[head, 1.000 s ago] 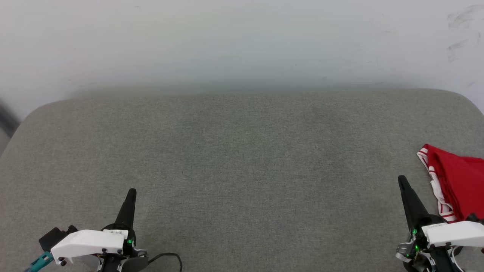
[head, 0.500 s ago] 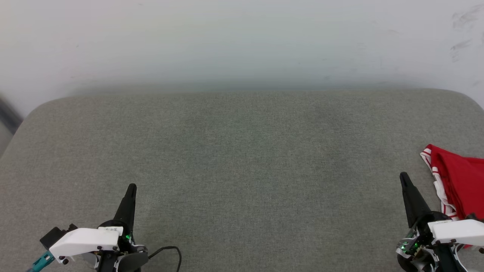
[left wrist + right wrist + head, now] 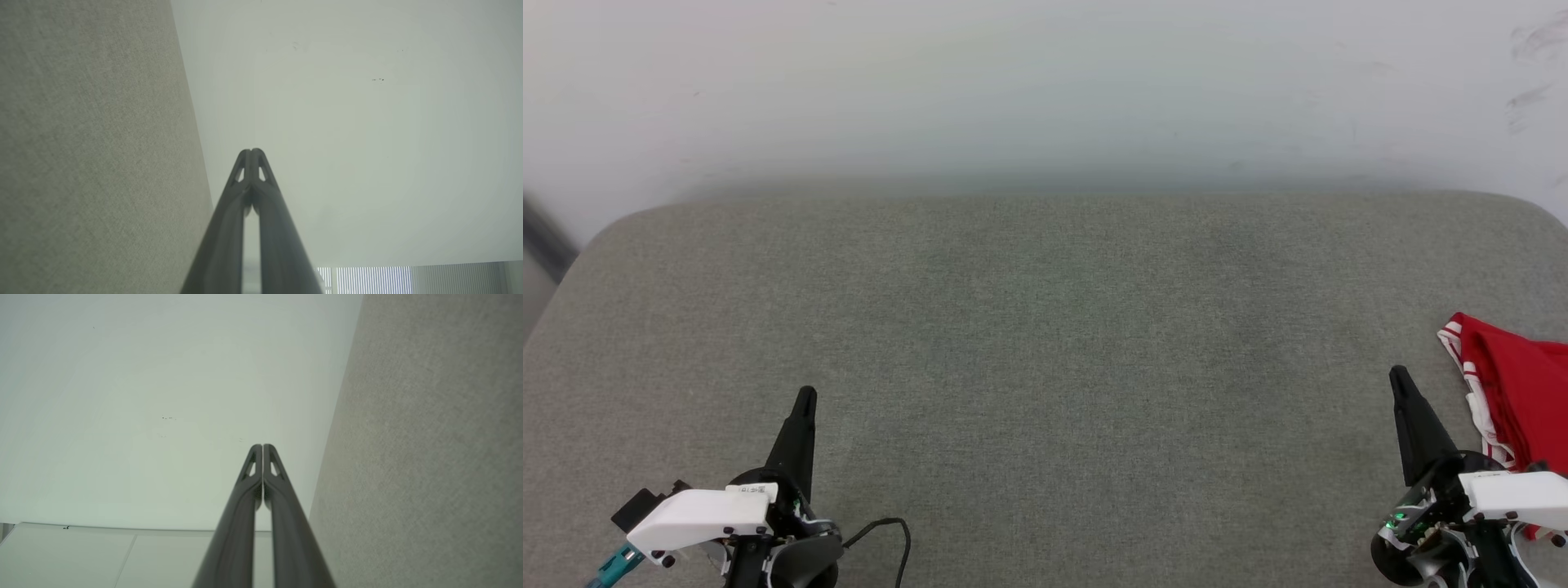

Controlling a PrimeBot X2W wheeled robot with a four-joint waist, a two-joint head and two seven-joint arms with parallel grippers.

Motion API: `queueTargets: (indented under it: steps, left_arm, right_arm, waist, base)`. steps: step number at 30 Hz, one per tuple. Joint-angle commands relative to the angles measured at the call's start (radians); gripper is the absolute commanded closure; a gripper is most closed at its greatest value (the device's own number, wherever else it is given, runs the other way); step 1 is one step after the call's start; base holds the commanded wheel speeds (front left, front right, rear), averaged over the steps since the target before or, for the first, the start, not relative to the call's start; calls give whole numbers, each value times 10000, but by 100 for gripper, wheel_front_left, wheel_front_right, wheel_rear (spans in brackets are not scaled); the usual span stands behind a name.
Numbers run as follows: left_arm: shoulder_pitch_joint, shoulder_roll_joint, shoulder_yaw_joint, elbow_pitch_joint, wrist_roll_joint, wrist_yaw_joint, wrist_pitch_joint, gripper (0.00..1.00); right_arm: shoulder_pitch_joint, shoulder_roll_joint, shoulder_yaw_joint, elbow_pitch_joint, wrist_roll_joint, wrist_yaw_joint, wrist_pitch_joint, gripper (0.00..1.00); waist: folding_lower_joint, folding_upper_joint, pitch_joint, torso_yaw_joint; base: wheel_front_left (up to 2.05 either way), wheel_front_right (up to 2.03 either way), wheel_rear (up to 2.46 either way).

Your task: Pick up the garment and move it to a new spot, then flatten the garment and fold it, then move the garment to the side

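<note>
head view: the garment (image 3: 1523, 384) lies bunched at the right edge of your table (image 3: 1045, 343), just beside the right hand (image 3: 1401, 377), its visible length running near-to-far, striped trim (image 3: 1474, 392) facing centre; soft and light, it should drape, so pinch that trim; the left hand (image 3: 805, 396) and right hand are closed, empty.

left gripper (image 3: 805, 398): low at the left of the head view, fingers pressed together, tips touching, pointing up and slightly right, holding nothing. right gripper (image 3: 1399, 376): low at the right, fingers likewise closed tip to tip, leaning slightly left, empty.
</note>
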Motion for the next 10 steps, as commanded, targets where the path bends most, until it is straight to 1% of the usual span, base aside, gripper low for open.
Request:
queueTargets:
  steps: [1,10]
  left_arm:
    - [-107,-33,58,12,-94,-55,50,100]
    - [-98,-30,52,10,-74,-45,44,100]
  right_arm:
    - [-148,58,-23,32,137,0,49,100]
    - [-134,60,-28,28,117,0,42,100]
  waist:
    - [0,0,3,5]
    - [0,0,3,5]
  base:
    - [0,0,0]
    - [0,0,0]
